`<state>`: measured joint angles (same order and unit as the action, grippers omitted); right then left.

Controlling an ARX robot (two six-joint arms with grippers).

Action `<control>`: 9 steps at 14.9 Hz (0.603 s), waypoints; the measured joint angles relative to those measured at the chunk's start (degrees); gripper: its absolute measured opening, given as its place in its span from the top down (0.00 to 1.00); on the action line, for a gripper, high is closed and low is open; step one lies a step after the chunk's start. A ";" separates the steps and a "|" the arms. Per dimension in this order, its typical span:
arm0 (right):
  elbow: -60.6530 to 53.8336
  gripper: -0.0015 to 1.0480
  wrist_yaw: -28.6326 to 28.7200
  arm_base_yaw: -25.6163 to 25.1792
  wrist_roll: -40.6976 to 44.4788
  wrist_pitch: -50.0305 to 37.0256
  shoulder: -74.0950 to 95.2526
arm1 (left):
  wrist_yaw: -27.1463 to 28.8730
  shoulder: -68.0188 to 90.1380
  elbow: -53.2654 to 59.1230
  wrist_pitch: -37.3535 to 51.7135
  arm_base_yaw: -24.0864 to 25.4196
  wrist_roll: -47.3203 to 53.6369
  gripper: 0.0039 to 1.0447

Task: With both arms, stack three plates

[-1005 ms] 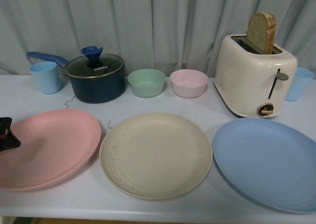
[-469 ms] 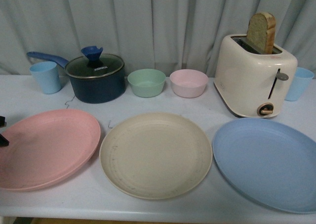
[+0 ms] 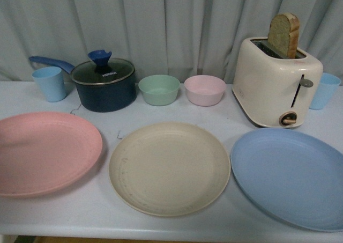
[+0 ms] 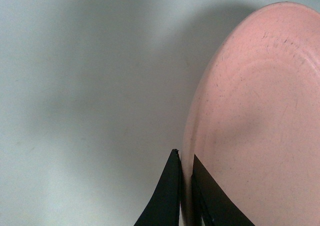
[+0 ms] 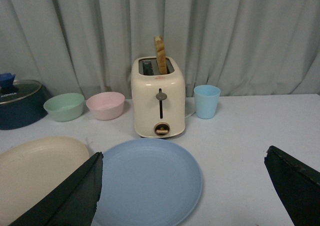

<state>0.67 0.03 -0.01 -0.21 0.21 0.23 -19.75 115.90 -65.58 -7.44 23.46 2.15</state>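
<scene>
**A:** How far along is the stacking?

**B:** Barely begun, I'd say. No plate lies on another. The pink plate (image 3: 45,153) is at the left, the beige plate (image 3: 169,168) in the middle and the blue plate (image 3: 289,176) at the right, side by side along the near part of the surface (image 3: 161,114).

**A:** Is anything gripped?

**B:** Yes. In the left wrist view the left fingers (image 4: 167,196) are clamped on the pink plate's rim, one on each side of it. A broad shadow under that plate suggests it is raised off the surface. The right fingers (image 5: 70,196) are spread wide and hold nothing, and the blue plate lies below and ahead of them.

**A:** So what remains?

**B:** Nearly all of it, by my reckoning. The pink plate has to go onto another, and then a third must join the pile.

**A:** And the containers?

**B:** All three plates are bare. The green bowl (image 3: 159,89) and the pink bowl (image 3: 204,89) stand next to each other at the back, and they look empty as far as I can see in. The dark saucepan (image 3: 104,90) has its glass lid (image 3: 102,71) on, and I can't tell what is inside. A blue cup (image 3: 50,83) stands beside its handle and a second blue cup (image 3: 325,90) stands past the toaster (image 3: 276,82), but neither one's inside shows. One bread slice (image 3: 284,35) stands up out of a toaster slot.
</scene>
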 joint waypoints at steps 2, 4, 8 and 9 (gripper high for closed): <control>0.00 0.06 -0.02 0.00 0.00 -0.02 0.00 | 1.40 -7.91 2.27 -0.85 -1.09 -4.00 0.98; 0.00 0.06 0.00 0.00 0.00 0.00 0.00 | 5.05 -14.36 3.65 -0.61 -7.02 -9.62 0.98; 0.00 0.06 0.00 0.00 0.00 0.00 0.00 | 9.07 -18.78 8.37 1.84 -23.80 -20.46 0.98; 0.00 0.06 -0.02 0.00 0.00 -0.02 0.00 | 10.05 -18.38 9.25 2.64 -28.09 -22.12 0.98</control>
<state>0.67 0.01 -0.01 -0.21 0.19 0.23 -9.69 97.51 -56.34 -4.80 -4.62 -19.97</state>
